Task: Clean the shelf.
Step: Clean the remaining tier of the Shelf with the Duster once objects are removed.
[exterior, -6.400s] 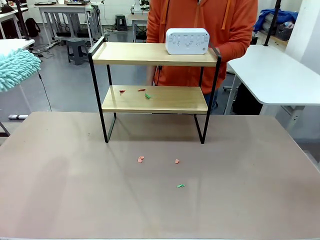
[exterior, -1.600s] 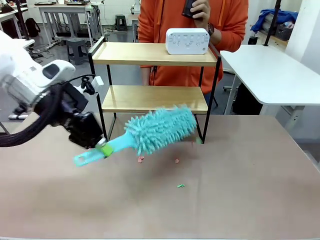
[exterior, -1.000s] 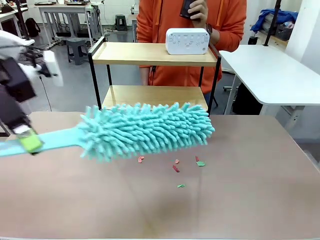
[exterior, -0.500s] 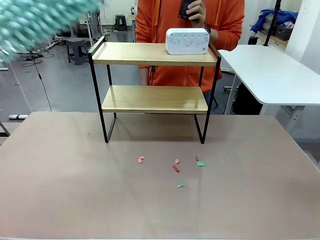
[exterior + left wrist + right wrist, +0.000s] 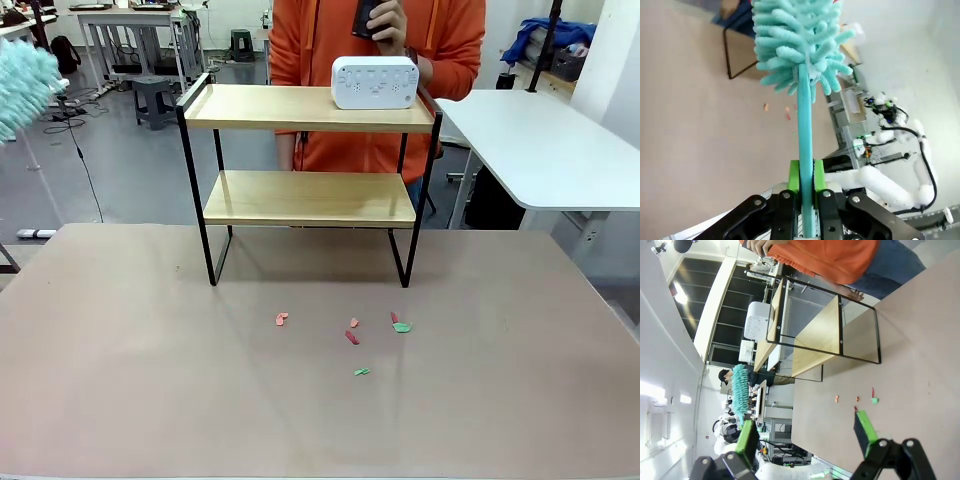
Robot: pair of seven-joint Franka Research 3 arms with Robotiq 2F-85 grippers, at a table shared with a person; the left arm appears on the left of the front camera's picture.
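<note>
At the far middle of the worktop (image 5: 150, 380) stands the shelf (image 5: 310, 198), upright on its four black legs, its two light wooden boards level one above the other. A white box (image 5: 374, 82) with a dotted face sits on the upper board, toward its right end. On the worktop in front of the shelf, clear of its legs, lie a few small red, orange and green scraps (image 5: 352, 337), loosely scattered. Behind the shelf stands a person (image 5: 450, 40) in an orange top, with one hand (image 5: 388, 20) raised and holding a dark object at chest height.

The left end effector (image 5: 803, 187) is clenched on the flat handle of a turquoise duster (image 5: 800, 40), green pads pressed against either side of it; the fluffy head points away from the wrist and is raised well above the worktop. In the front view the duster's head (image 5: 22, 80) shows at the left edge, well apart from the shelf.

The right end effector (image 5: 807, 432) is released, its fingers spread wide with nothing between them, looking along the worktop toward the shelf (image 5: 815, 330)
</note>
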